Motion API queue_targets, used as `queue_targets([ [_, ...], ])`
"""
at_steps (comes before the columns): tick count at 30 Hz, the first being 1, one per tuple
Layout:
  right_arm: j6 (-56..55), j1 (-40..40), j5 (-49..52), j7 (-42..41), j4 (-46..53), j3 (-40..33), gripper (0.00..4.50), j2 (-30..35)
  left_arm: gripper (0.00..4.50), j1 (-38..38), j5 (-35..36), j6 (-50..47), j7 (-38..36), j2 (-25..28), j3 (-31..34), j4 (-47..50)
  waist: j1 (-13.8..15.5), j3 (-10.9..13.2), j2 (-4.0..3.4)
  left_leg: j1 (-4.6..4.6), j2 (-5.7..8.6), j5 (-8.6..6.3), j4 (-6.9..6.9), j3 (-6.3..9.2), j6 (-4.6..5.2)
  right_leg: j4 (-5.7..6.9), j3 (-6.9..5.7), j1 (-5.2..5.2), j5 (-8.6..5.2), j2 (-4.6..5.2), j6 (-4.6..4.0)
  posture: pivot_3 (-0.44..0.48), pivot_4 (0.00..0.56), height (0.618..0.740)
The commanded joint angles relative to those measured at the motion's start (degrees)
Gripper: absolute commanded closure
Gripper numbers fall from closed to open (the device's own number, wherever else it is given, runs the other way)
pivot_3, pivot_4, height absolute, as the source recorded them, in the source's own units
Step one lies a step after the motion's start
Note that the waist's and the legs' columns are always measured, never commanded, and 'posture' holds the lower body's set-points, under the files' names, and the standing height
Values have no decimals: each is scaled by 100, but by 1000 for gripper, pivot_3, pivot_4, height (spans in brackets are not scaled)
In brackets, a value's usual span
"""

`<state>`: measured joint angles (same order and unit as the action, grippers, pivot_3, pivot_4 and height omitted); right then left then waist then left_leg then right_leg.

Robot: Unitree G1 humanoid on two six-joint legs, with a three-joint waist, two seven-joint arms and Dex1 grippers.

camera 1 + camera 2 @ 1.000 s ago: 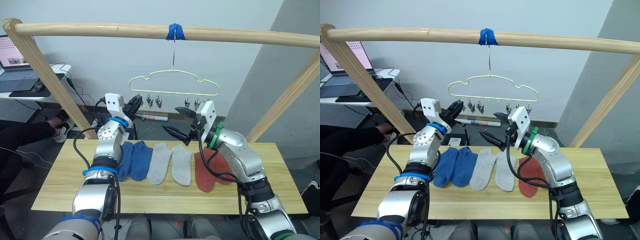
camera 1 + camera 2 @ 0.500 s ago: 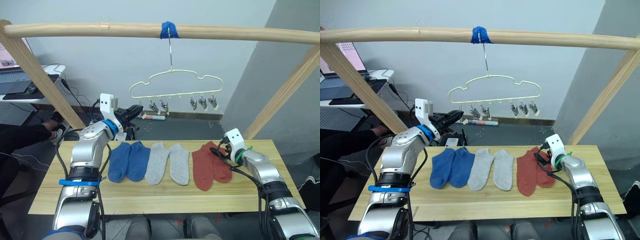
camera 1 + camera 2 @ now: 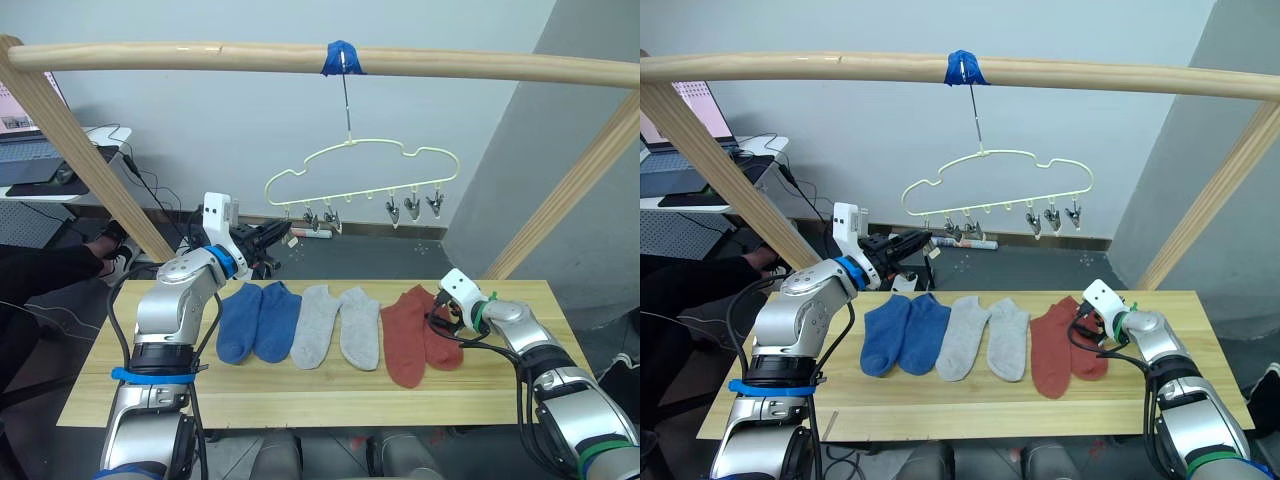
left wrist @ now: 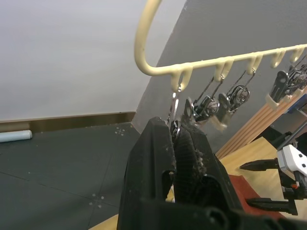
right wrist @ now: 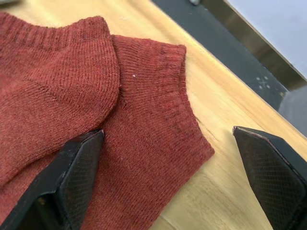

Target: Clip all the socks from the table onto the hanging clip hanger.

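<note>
1. Hanging by its long hook from the blue tape [image 3: 346,58] on the wooden pole [image 3: 200,56], the clip hanger [image 3: 360,172] is sitting above the far edge of the table [image 3: 300,395].
2. The left gripper [image 4: 173,143] is reaching up to the hanger's leftmost clip [image 4: 175,108]; its jaws are pressing together on the upper end of that clip.
3. Six socks are lying in a row on the table: two blue socks [image 3: 256,320], two light grey socks [image 3: 338,325], two rust red socks [image 3: 418,332].
4. The right gripper [image 5: 177,184] is hovering low at the cuff of the outermost rust red sock [image 5: 144,129]; its jaws are standing wide apart, straddling the cuff and gripping nothing.
</note>
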<state>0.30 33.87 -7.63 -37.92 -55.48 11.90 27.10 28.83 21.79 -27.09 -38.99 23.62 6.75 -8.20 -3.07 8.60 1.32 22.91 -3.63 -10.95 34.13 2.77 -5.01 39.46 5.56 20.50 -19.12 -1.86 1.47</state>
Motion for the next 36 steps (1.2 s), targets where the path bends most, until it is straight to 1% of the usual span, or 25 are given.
queue_targets([
  [1,-46,-14,-68,-220,-181,12,168,32,4472,22,60,14,-29,77,44,236,0,0,0,0,0,0,1,0,0,0,-1,0,0,0,0,47,119,740],
  [3,-79,-33,-68,-259,-210,-7,601,30,4472,24,55,15,-26,74,42,243,5,0,0,-1,0,0,2,3,0,0,-3,-4,0,0,0,48,117,740],
  [6,-104,-74,-55,-336,-212,-32,1589,40,4472,32,39,18,-19,59,24,231,14,0,0,-1,1,0,2,3,0,0,-3,-4,0,1,0,48,117,740],
  [7,-104,-92,-48,-359,-206,-44,2020,48,4472,34,26,29,-18,54,12,222,18,0,0,-1,1,0,3,3,0,0,-2,-4,1,2,-1,47,115,740],
  [11,-98,-196,51,-418,-96,-161,3428,82,4472,56,16,45,-10,31,3,168,29,-1,0,-1,2,0,8,4,0,1,-3,-7,1,2,-1,43,115,740],
  [14,34,-322,224,-479,214,-353,4468,106,4472,44,0,86,-2,11,-1,130,32,0,0,-2,3,0,12,4,0,1,-3,-9,0,3,1,40,112,740],
  [16,63,-486,249,-503,594,-393,4468,221,4472,34,4,91,16,-16,1,138,34,0,0,-1,3,0,13,4,0,1,-3,-9,0,3,1,39,113,740],
  [18,62,-753,180,-513,1232,-374,4468,440,4472,24,7,101,20,-32,2,132,41,0,0,1,3,0,12,5,-1,0,-4,-8,0,3,1,37,113,740],
  [20,206,-1101,140,-470,2156,-427,4468,691,4472,10,15,116,8,-36,6,114,58,0,-1,4,3,-1,11,4,-1,-1,-3,-4,0,3,2,26,113,740],
  [23,775,-1646,332,-442,3820,-681,4468,923,4472,-7,37,135,-21,-47,17,76,69,0,-1,6,2,-3,11,4,-4,0,-2,-1,-5,3,10,20,112,740],
  [26,1238,-2041,334,-257,5054,-860,4468,975,4472,4,38,204,-32,-74,30,1,35,0,-1,3,-1,-3,11,4,-4,6,-2,0,-6,1,12,10,111,740],
  [30,1708,-2350,345,-175,6123,-1024,4468,1000,4472,67,177,113,-39,-151,112,-27,52,0,0,4,2,-2,14,5,-5,4,-2,-1,-7,2,14,4,110,740],
  [32,2048,-2325,581,-275,6565,-1112,4468,954,4472,114,400,-128,-51,-191,214,9,54,1,1,7,4,-3,17,3,-5,2,-1,-1,-7,3,14,-3,111,740],
  [34,2711,-2212,1263,-554,7147,-1100,4468,713,4472,174,962,-859,-81,-212,419,113,34,3,4,7,4,-3,18,1,-4,3,1,-1,-7,4,15,-9,112,740],
  [36,3255,-2124,1843,-686,7526,-990,4468,382,4472,268,1502,-1633,-15,-214,650,153,-9,5,8,6,0,-3,18,8,-4,8,-6,-1,-7,1,15,-7,111,740],
])
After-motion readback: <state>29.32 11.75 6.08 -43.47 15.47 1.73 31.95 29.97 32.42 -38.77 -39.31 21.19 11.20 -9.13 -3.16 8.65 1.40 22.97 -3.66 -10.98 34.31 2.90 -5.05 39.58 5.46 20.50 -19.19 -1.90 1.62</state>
